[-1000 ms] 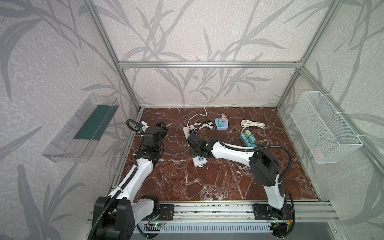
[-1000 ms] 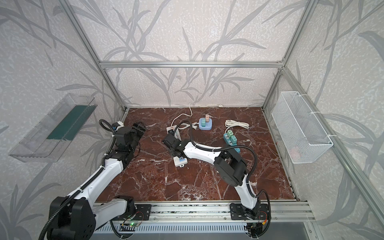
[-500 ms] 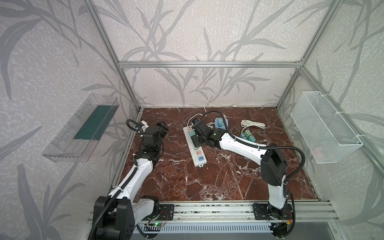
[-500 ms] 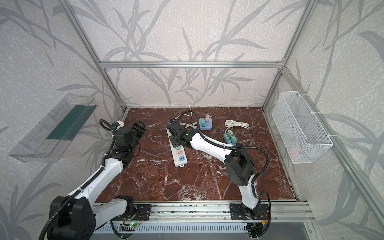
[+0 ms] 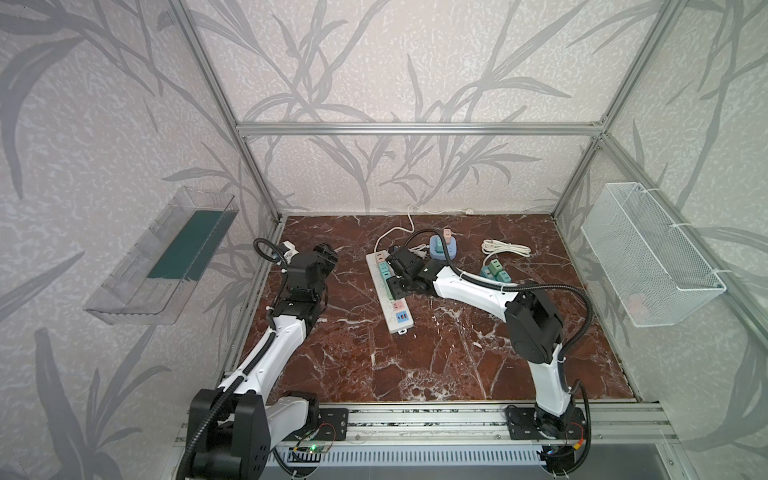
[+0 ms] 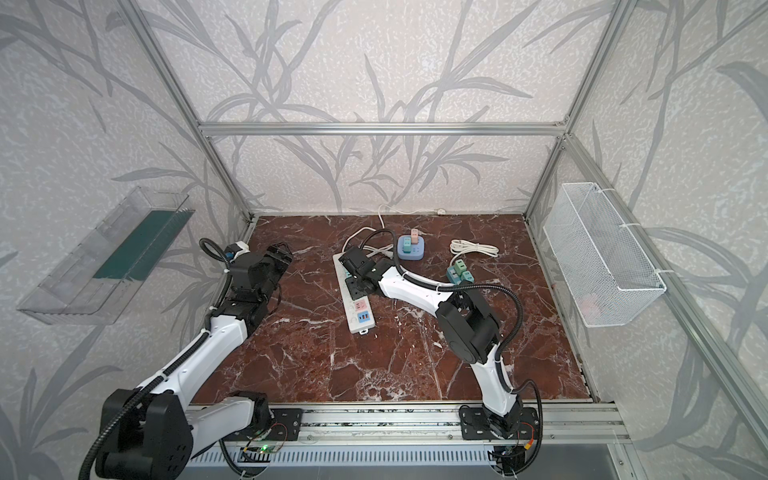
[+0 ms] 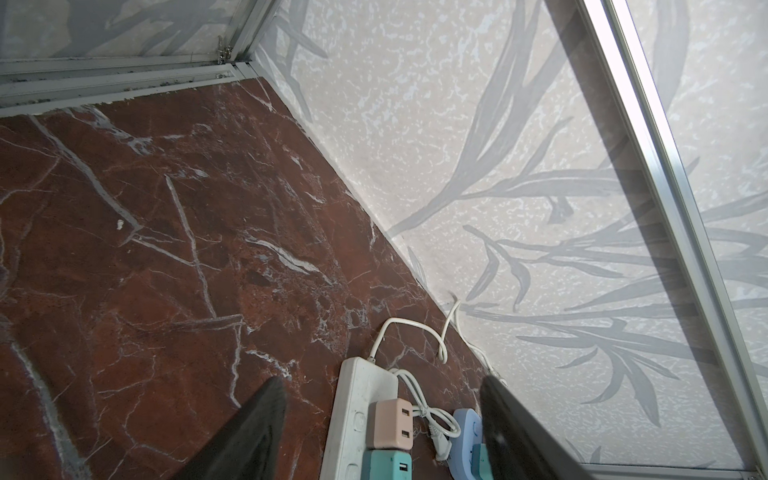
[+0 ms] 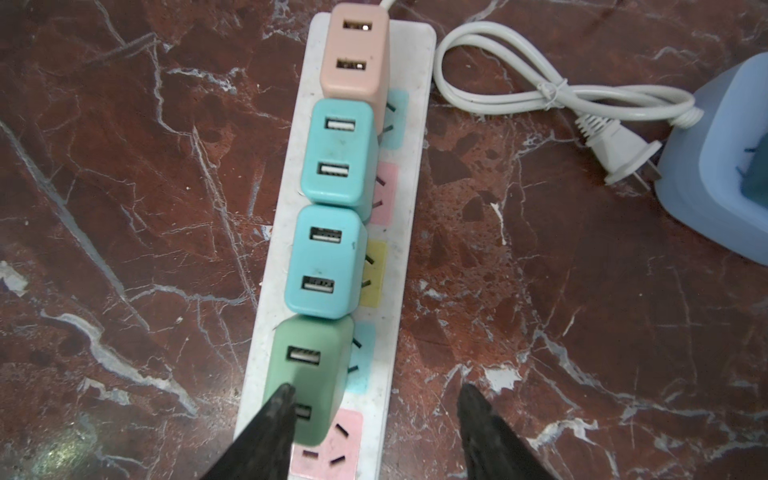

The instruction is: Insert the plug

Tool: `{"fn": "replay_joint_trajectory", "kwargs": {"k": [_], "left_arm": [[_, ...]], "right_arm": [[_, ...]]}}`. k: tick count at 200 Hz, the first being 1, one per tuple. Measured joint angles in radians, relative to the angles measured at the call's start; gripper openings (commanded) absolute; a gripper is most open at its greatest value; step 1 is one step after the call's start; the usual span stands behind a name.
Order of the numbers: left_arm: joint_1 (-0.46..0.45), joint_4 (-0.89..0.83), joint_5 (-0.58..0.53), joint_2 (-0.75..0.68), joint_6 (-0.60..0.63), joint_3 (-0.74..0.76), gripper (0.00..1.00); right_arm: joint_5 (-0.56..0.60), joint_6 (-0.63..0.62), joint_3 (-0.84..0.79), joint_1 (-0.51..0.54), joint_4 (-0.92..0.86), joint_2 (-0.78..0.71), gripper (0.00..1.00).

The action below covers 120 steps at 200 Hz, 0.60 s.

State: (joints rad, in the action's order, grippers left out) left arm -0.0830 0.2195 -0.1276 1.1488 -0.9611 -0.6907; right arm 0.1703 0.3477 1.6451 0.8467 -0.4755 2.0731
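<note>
My right gripper, jaws apart and empty, has shifted up the power strip over the seated green adapter; I judge insertion done.

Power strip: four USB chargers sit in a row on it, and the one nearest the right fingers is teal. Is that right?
Not quite. The charger nearest the right fingers is the green charger, not a teal one; the two teal chargers come next up the row. The rest holds: four USB chargers sit in a row on the power strip, as the right wrist view shows.
</note>
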Motion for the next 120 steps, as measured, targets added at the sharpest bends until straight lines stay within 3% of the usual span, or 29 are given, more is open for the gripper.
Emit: {"fn": "replay_joint_trajectory", "kwargs": {"k": [21,61,88,120], "left_arm": [[0.0,0.003,0.003,0.005,0.0,0.0,0.74],[0.001,0.006,0.008,0.01,0.0,0.0,0.74],[0.001,0.014,0.019,0.014,0.0,0.0,0.73],[0.001,0.021,0.029,0.019,0.0,0.0,0.72]], "right_arm": [[-0.013,0.0,-0.001,-0.004,0.0,-0.002,0.62],[0.006,-0.031,-0.038,-0.017,-0.035,-0.06,0.71],[0.034,-0.066,-0.188,-0.072,-0.017,-0.241,0.82],[0.078,-0.085,-0.383,-0.238,0.02,-0.493,0.97]]}}
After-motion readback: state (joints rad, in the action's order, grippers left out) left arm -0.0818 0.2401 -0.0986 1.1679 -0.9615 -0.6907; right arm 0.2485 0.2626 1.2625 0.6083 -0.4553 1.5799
